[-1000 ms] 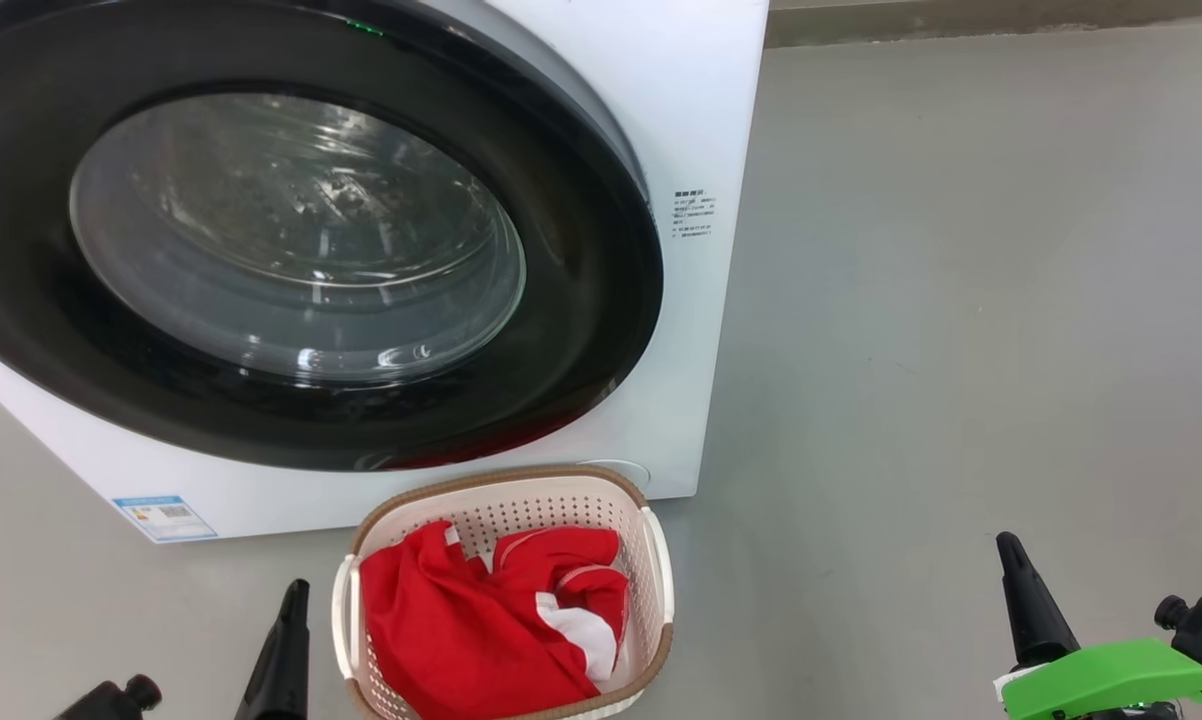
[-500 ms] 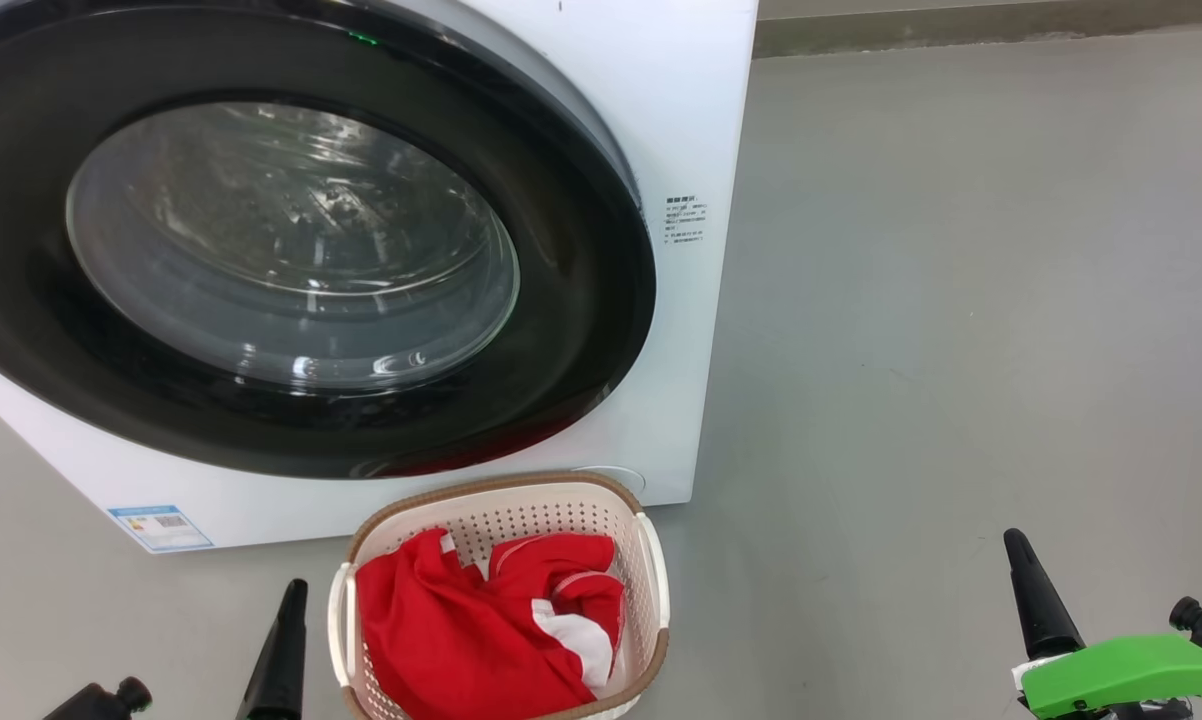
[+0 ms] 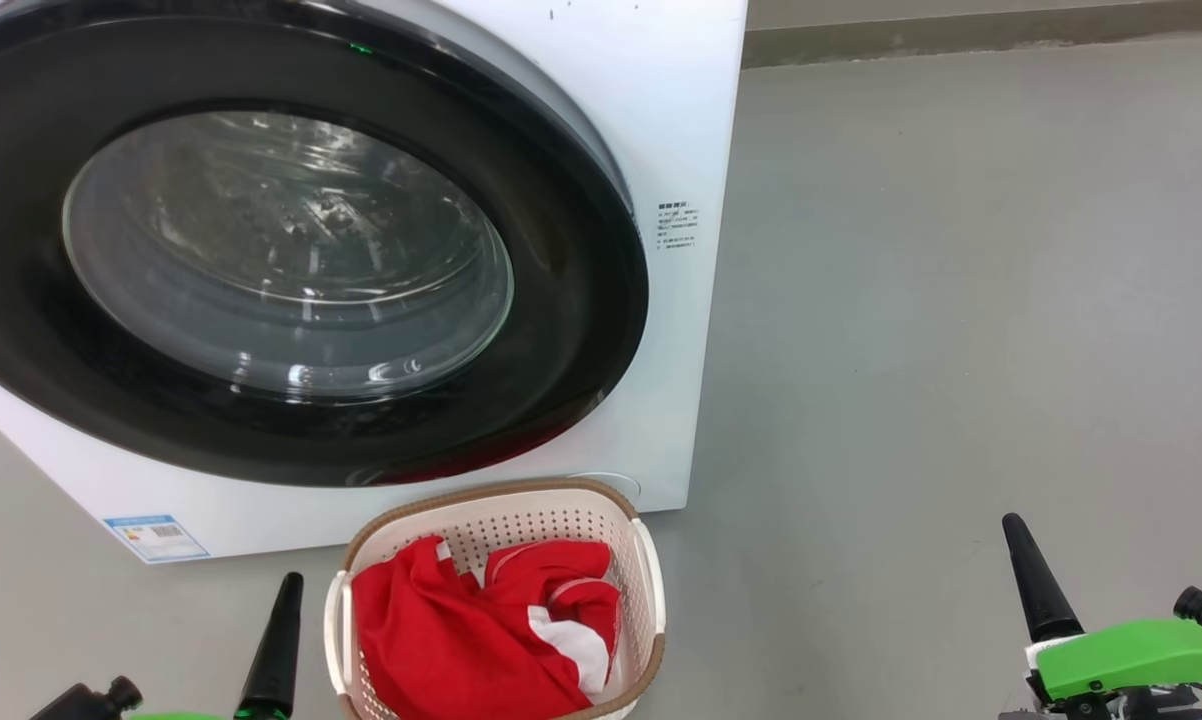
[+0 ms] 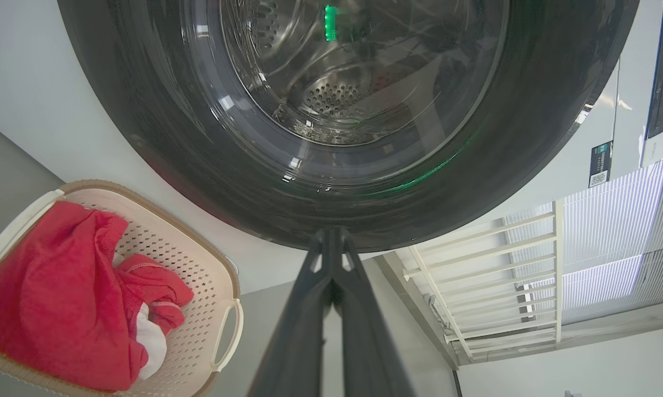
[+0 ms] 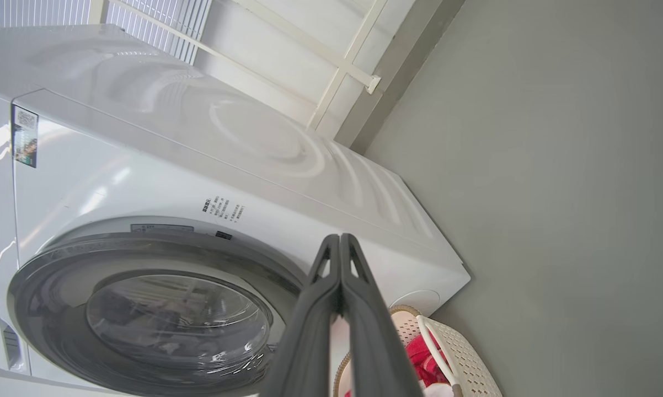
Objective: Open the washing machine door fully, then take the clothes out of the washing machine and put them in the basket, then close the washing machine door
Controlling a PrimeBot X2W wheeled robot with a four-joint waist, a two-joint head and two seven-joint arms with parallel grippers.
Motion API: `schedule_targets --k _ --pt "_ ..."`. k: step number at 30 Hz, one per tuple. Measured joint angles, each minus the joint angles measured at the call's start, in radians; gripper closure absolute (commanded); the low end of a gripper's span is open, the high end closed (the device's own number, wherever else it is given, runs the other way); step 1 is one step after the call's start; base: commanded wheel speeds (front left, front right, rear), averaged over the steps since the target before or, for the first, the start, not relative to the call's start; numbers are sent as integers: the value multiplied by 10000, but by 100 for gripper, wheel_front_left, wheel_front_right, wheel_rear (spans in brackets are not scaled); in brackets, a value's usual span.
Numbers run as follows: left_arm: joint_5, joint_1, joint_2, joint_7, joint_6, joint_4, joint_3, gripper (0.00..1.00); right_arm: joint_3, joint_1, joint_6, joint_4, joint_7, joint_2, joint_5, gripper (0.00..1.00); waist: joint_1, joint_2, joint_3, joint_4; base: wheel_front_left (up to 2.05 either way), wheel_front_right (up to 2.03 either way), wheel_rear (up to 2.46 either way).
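Note:
The white washing machine (image 3: 681, 110) fills the upper left of the head view. Its round black-rimmed door (image 3: 581, 300) lies flat against the front, and bare steel drum shows through the glass. On the floor just in front stands the cream basket (image 3: 651, 590) with the red and white clothes (image 3: 461, 640) piled inside. My left gripper (image 3: 286, 590) is shut and empty, left of the basket. My right gripper (image 3: 1016, 535) is shut and empty, well to the right over bare floor. The left wrist view has the door (image 4: 530, 138), basket (image 4: 221, 275) and clothes (image 4: 50, 309).
Grey floor (image 3: 961, 300) spreads to the right of the machine. A white railing and slatted blinds (image 4: 530, 264) stand behind the machine at the wall. A blue label (image 3: 156, 535) sits at the machine's lower left corner.
The whole head picture has slid slightly down and left, so the camera has moved. Both grippers stay shut and the clothes lie unmoved in the basket.

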Motion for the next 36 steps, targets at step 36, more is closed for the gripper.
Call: schedule_targets --k 36 --pt "-3789 -235 -15 1039 0 169 299 100 -301 -387 0 -180 1080 -25 3590 100 0 0 -271 -229 0 0 0"
